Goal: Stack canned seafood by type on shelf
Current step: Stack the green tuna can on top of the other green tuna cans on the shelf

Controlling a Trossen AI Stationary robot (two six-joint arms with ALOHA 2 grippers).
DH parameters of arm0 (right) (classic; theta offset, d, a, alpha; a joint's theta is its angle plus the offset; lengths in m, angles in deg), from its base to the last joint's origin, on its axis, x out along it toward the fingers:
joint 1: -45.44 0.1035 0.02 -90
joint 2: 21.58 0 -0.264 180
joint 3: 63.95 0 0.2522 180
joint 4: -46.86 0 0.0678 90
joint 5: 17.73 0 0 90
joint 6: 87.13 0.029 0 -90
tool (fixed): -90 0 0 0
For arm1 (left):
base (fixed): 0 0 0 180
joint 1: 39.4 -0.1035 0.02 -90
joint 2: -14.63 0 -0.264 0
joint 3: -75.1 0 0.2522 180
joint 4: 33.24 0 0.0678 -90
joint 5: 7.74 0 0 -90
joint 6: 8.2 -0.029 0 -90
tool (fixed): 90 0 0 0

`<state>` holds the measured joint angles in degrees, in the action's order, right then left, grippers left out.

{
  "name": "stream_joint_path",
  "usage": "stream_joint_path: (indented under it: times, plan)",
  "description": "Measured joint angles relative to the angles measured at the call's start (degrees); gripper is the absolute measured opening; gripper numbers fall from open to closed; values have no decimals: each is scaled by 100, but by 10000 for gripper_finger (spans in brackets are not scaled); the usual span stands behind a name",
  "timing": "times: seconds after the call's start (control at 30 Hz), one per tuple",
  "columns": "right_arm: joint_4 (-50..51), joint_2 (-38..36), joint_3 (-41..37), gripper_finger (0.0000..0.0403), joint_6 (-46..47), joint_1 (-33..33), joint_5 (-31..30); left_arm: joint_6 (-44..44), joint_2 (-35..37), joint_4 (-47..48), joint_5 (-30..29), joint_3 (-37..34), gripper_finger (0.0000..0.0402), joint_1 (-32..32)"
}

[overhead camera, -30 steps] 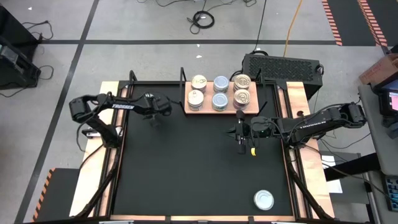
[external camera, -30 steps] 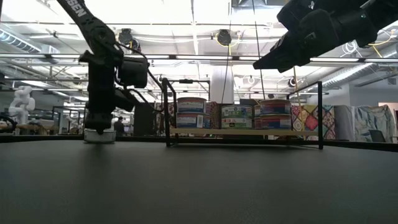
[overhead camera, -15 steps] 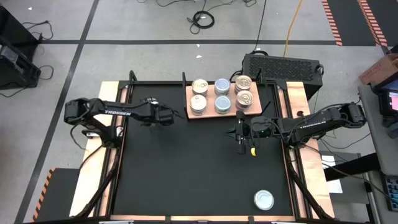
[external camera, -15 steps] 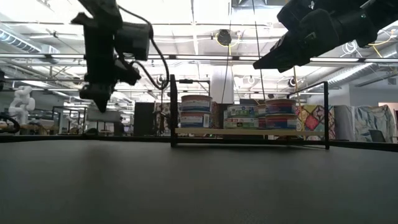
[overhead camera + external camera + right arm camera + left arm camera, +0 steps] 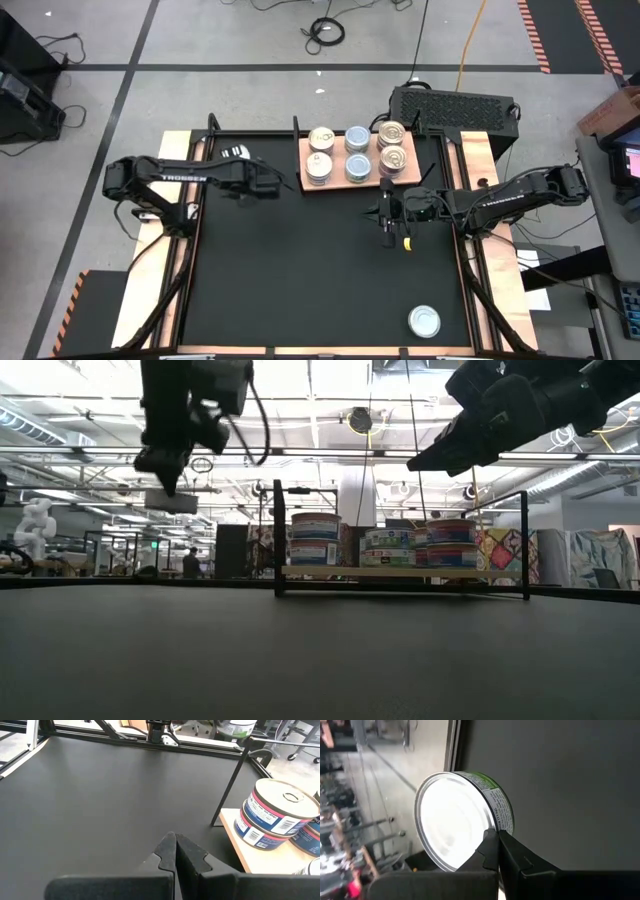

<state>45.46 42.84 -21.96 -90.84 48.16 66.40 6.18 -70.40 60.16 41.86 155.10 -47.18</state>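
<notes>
The shelf [image 5: 300, 185] is a light-wood board with thin black posts, at the table's far side. It carries cream-topped [image 5: 320, 137], blue-topped [image 5: 356, 138] and gold-topped [image 5: 391, 131] tin stacks, two rows deep. My left gripper [image 5: 496, 836] is high over the far left of the mat, left of the shelf, shut on a silver-topped, green-labelled tin [image 5: 455, 820]. That tin also shows under the fingers in the low view [image 5: 172, 501]. My right gripper [image 5: 175, 842] hovers shut above the mat, just near of the shelf's right end [image 5: 387, 225]. My left gripper pinches the tin at its rim [image 5: 492, 822], one finger on the flat silver face just inside the rim and the other on the green-labelled side wall. The fingers come from above, pointing down. The tin hangs below them, lifted clear of the mat [image 5: 172, 501].
One more tin with a pale silver top [image 5: 424, 321] stands alone on the black mat near its near right corner. A black perforated box [image 5: 455, 105] sits behind the shelf's right end. The mat's middle [image 5: 300, 260] is bare.
My left gripper has taken the tin off the mat at the far left and risen with it, so the tin now hangs high above the table. The shelf has slid slightly toward the right and near edges. My right arm has kept still.
</notes>
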Motion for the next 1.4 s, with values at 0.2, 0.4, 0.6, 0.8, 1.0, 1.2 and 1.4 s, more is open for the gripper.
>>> stream_joint_path:
  times: [0.2,0.4,0.6,0.8,1.0,1.2,1.4]
  plan:
    - [0,0,0,0,-15,0,0,-292,0,-220,39,701,0,328]
    - [1,0,0,0,-37,0,0,-1081,0,-1115,11,1346,0,457]
    - [7,-1,0,0,-37,0,-2,-2071,-179,-2257,133,1718,0,456]
    - [206,-168,0,0,-73,-103,-279,-3111,-896,-2997,152,2241,0,401]
    - [730,-418,4,0,-36,-280,-334,-4103,-1776,-3783,522,3083,0,145]
    - [1104,-538,4,0,-63,-443,-337,-4763,-2709,-3952,758,4079,0,-170]
    - [1123,-541,4,0,-319,-668,-328,-5094,-3500,-4147,1196,4742,0,-514]
